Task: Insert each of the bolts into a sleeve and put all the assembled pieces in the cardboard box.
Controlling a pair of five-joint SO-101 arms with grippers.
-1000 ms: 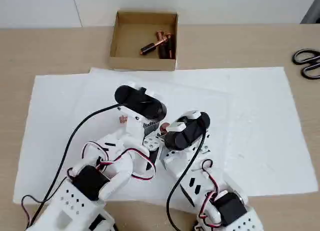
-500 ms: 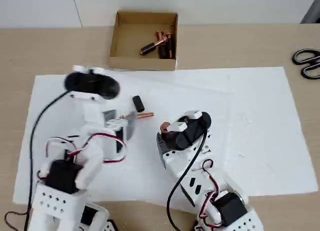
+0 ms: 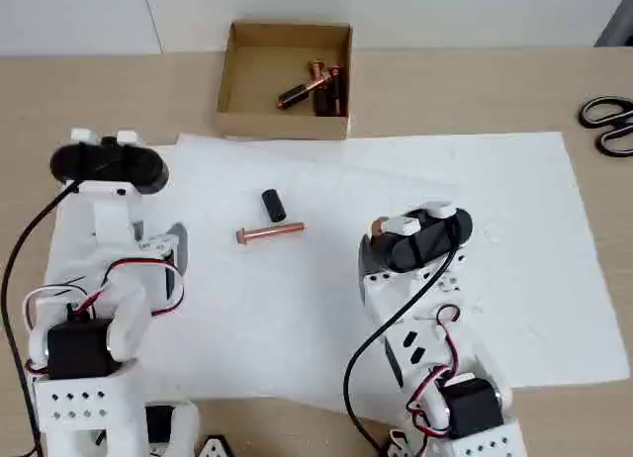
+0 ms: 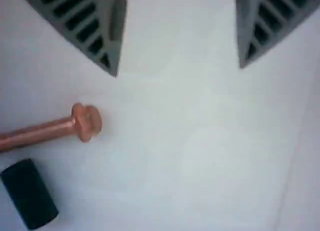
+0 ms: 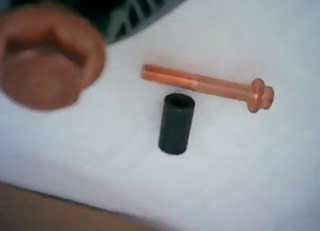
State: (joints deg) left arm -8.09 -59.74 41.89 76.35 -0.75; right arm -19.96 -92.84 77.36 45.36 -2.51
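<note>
- The left gripper (image 4: 177,66) hangs released by the sheet's (image 3: 514,239) left edge.
- The right gripper (image 3: 376,236) clenches a bolt (image 5: 45,61), likely already in a sleeve.
- The sleeve (image 3: 273,205) and loose bolt (image 3: 269,233) lie just beside each other mid-sheet, unjoined; the box (image 3: 282,127) sits beyond the far edge.

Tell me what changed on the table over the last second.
The left gripper swung away to the left, open, uncovering a loose bolt and black sleeve lying apart on the white sheet. The right gripper drew off to the right, carrying a second bolt it stays shut on. The cardboard box, the pieces in it and the scissors kept their places.
</note>
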